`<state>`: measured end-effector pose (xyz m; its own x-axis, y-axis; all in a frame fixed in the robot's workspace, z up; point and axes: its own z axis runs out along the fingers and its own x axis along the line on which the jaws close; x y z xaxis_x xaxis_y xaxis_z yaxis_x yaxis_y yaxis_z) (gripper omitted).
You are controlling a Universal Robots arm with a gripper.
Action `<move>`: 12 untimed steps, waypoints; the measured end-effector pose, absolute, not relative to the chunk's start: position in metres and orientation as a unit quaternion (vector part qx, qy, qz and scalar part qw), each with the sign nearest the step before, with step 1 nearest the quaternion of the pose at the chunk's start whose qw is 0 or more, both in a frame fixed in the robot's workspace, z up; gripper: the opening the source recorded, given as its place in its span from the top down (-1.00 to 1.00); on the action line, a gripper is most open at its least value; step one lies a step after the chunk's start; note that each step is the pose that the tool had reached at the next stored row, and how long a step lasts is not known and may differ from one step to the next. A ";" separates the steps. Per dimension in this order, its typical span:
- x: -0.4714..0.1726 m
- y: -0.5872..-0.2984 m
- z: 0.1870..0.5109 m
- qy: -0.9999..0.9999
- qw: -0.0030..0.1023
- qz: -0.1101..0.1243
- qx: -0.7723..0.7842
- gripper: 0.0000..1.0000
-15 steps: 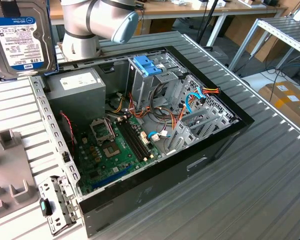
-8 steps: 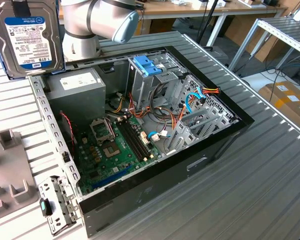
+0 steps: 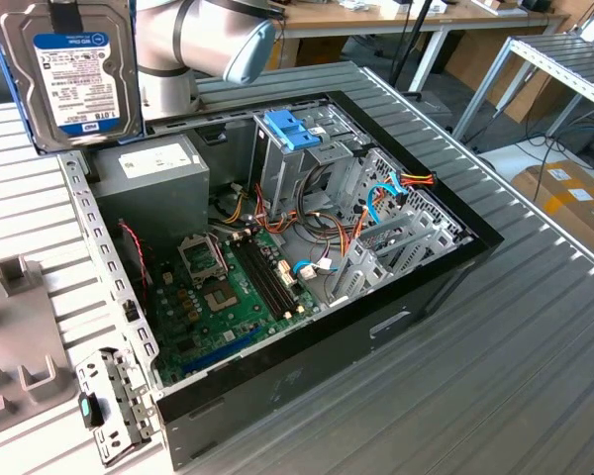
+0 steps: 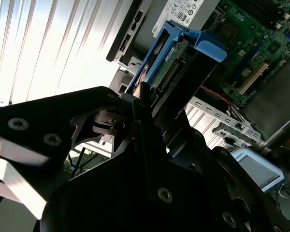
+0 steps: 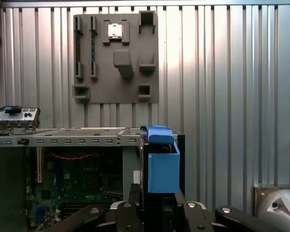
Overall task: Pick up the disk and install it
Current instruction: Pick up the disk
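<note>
The disk [image 3: 71, 74] hangs in the air over the far left corner of the open computer case [image 3: 431, 287], label side facing the exterior camera. It is silver-grey with a blue, white and black label and blue side rails. In the second wrist view my gripper [image 4: 149, 104] is shut on the disk [image 4: 176, 60], with the black fingers [image 4: 141, 113] clamping its end. In the first wrist view the disk [image 5: 162, 166] shows edge-on with its blue rail, rising from the gripper [image 5: 154, 205] above the case's edge.
Inside the case are a green motherboard [image 3: 223, 287], a grey power supply box [image 3: 148, 168] with a white sticker, and a metal drive cage with a light-blue latch [image 3: 292, 129]. A grey fixture plate [image 5: 116, 58] lies on the ribbed table beside the case.
</note>
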<state>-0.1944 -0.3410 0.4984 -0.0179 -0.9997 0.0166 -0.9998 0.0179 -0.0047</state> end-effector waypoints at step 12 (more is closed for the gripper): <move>-0.180 -0.341 0.498 -0.713 0.004 0.007 0.701 0.30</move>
